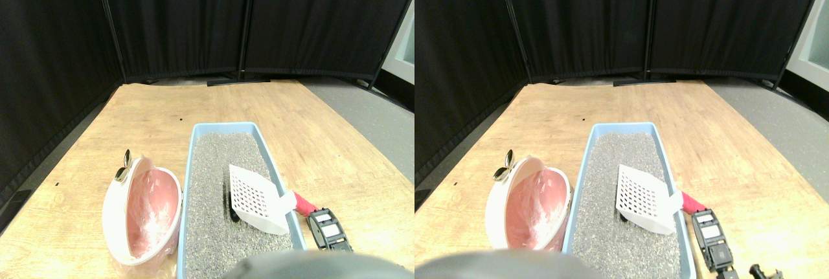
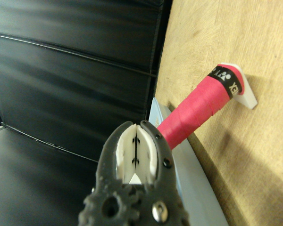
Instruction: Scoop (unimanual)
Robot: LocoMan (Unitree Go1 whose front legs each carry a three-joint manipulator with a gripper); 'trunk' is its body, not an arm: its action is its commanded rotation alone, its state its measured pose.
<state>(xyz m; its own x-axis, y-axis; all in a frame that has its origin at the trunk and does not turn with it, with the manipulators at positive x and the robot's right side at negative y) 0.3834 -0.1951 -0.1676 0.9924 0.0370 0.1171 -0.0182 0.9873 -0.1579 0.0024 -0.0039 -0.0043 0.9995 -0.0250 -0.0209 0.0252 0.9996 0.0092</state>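
The scoop [image 1: 258, 199] rests in the litter tray [image 1: 189, 162], handle [image 2: 198, 109] over its right rim. Light, stiff plastic; the taped handle gives grip. Gripper [image 2: 137, 151] fingers are closed, empty.

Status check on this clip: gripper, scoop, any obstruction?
Right gripper shut, empty, beside the red handle. White scoop resting on litter in blue tray. Pink bin left of tray. Nothing blocking.

The tray's [image 1: 285, 185] right wall is overhung by the scoop [image 1: 256, 198]; open floor [image 1: 337, 156] lies beside it; the bin [image 1: 142, 217] blocks the left.
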